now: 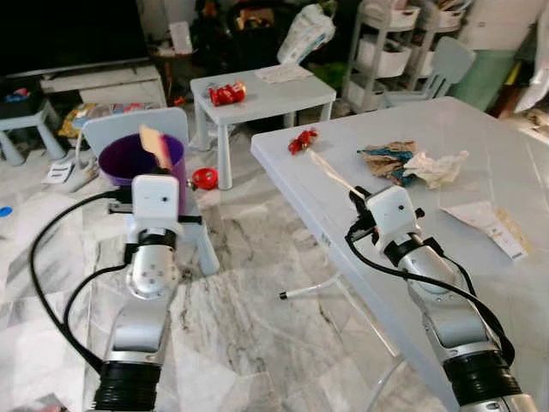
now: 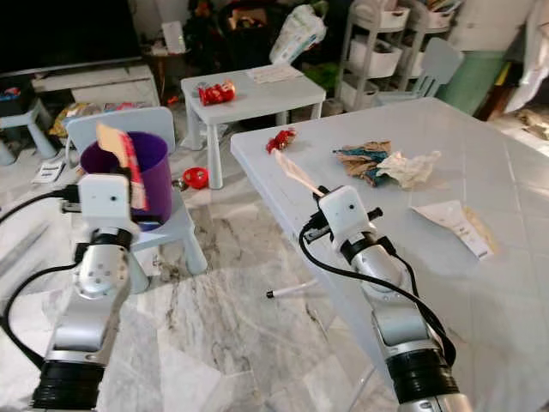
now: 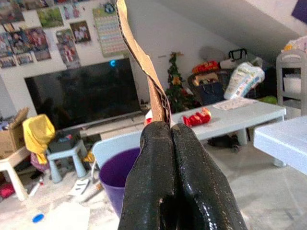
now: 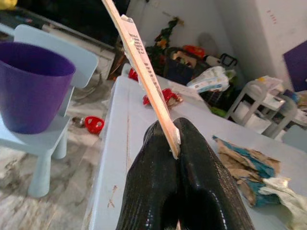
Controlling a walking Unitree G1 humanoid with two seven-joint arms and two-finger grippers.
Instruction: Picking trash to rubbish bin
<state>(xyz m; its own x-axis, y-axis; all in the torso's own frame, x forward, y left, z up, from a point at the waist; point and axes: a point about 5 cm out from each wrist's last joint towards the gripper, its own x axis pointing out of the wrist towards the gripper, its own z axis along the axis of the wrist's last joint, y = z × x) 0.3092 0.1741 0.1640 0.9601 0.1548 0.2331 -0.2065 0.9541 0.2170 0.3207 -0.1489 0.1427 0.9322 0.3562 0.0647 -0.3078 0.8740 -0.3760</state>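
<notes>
Left hand (image 3: 165,132) pinches a brown cardboard strip (image 3: 144,72), with the purple bin (image 1: 137,163) on the small chair (image 1: 184,227) just beyond its fingertips. Right hand (image 4: 175,139) pinches a flat paper strip (image 4: 144,72) over the desk (image 1: 446,257) edge; red wrapper (image 1: 302,140) ahead of it, crumpled trash (image 1: 412,163) off to its right.

On my left a bin (image 1: 137,163) sits on a small chair (image 1: 171,225). Right of it stands the big table (image 1: 480,283), carrying a red wrapper (image 1: 302,140) at its far-left corner and crumpled trash (image 1: 412,163) further right. A small table (image 1: 262,94) stands farther back.
</notes>
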